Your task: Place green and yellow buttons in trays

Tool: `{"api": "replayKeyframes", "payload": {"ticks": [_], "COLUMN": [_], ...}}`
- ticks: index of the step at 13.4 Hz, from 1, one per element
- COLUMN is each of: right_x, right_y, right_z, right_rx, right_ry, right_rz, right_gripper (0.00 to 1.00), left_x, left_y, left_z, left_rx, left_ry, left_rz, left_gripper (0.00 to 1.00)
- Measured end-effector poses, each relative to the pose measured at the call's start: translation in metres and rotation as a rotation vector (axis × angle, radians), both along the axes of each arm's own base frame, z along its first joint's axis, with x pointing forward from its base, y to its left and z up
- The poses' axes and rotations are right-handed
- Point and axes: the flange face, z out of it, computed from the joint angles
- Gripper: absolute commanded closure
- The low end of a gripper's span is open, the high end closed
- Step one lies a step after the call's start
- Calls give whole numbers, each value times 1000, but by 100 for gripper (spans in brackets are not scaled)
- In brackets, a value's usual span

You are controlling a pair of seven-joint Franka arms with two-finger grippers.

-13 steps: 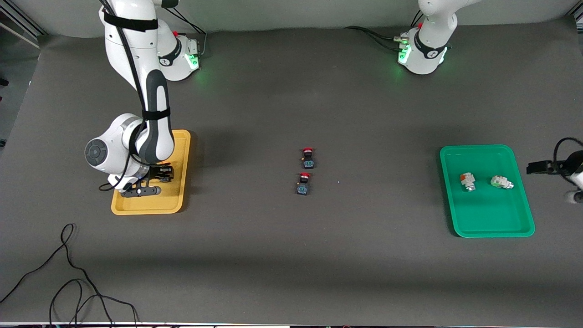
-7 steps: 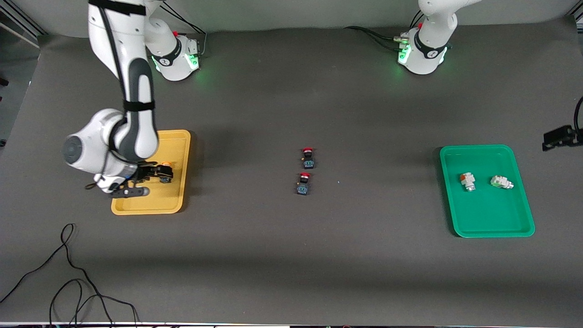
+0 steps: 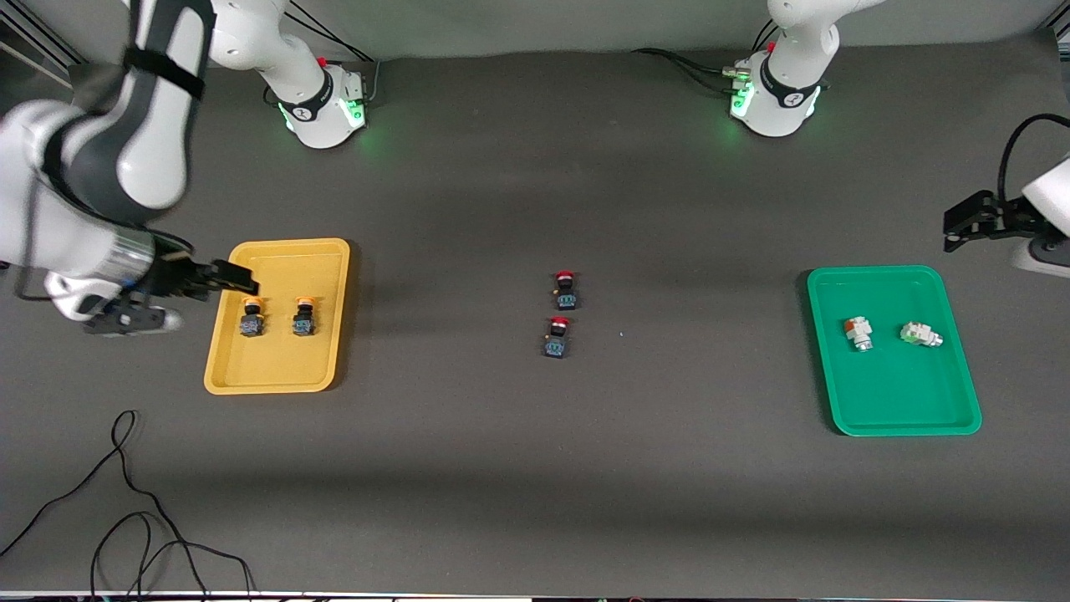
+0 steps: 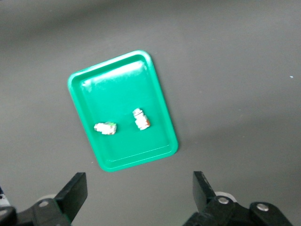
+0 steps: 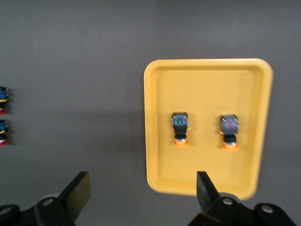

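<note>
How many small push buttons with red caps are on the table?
2. Both lie on the bare dark table mat between the trays: one red-capped black button, the other red-capped black button nearer the front camera.

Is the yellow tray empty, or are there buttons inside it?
Not empty: the yellow tray holds two orange-yellow buttons, side by side, apart from each other.

Both arms hang raised at their own table ends, left pincer [image 3: 961,227] and right pincer [image 3: 219,276] spread wide, empty.
</note>
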Motion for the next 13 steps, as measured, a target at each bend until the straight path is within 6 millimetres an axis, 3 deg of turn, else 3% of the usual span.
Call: {"api": "replayKeyframes", "payload": {"ticks": [3, 6, 9, 13], "right_x": [-2, -11, -14, -13], "right_y": [5, -7, -11, -4], "right_z": [74, 116, 126, 123], "right_rx": [-63, -81, -85, -82], "right_ry": [-17, -48, -58, -48], "right_rz": [9, -13, -19, -6], "right_gripper": [0, 0, 0, 0], "left_x": [-3, -4, -5, -4], "left_y": [-35, -44, -48, -23], "left_z": [4, 5, 3, 2], "left_rx": [3, 2, -56, -93], "left_ry": [-14, -22, -15, -2], "left_rz": [-12, 41, 190, 273], "left_gripper": [0, 0, 0, 0]}}
